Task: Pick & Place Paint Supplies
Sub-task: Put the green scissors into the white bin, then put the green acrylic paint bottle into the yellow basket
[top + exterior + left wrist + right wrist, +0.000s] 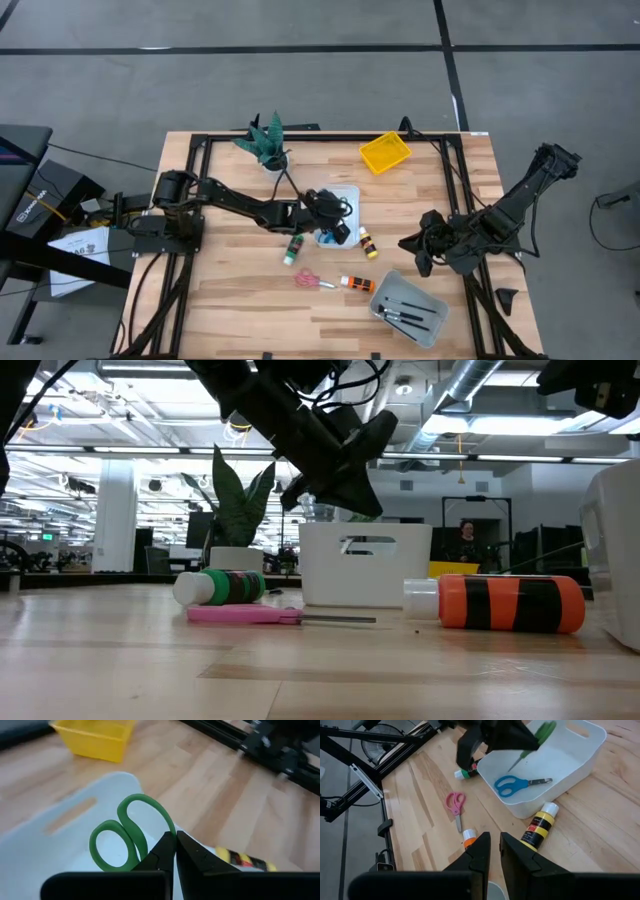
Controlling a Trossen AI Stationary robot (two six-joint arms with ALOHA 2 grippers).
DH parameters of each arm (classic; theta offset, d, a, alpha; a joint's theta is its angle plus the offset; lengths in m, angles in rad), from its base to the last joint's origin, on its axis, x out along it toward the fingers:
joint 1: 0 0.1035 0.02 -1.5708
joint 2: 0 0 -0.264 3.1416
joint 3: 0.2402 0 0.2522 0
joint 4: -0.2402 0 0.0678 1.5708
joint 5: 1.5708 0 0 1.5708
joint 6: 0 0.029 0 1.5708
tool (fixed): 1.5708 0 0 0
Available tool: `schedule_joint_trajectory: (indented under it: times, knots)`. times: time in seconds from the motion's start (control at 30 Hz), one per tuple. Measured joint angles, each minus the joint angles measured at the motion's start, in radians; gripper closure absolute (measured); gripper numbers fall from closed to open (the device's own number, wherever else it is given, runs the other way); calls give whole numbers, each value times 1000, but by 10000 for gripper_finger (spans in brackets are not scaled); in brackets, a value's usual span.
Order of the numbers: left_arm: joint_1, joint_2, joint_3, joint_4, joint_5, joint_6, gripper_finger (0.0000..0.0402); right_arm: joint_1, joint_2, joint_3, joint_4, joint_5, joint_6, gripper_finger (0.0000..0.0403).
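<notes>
My left gripper (330,212) hangs over the white tray (345,195), shut on green-handled scissors (125,837). Blue scissors (515,784) lie flat in that tray. On the table near it lie a green bottle (292,250), a yellow bottle (368,243), pink scissors (312,280) and an orange bottle (357,284). Dark brushes (405,318) lie in the grey tray (425,300). My right gripper (493,837) waits at the table's right side, its fingers a narrow gap apart with nothing between them. My left gripper pinches the green scissors between its two fingers at the base of the handle loops (169,831), slanting down from the table's left. The loops stick out past the fingertips. The blades (517,762) hang down toward the tray, lifted clear above the blue scissors.
A yellow tray (385,152) and a potted plant (268,145) stand at the far edge. A black frame (330,137) runs around the table. Bare wood lies at the near left.
</notes>
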Motion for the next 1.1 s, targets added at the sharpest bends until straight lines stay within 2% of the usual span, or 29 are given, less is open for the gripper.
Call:
schedule_joint_trajectory:
  times: [0.5, 1.1]
  knots:
    - [16, 10, 0, -55, 59, 0, 401, 0, 0, 0, 0, 0, 0, 364]
    - [16, 10, 0, -35, 39, -3, 355, 0, 0, 0, -1, 0, 0, 364]
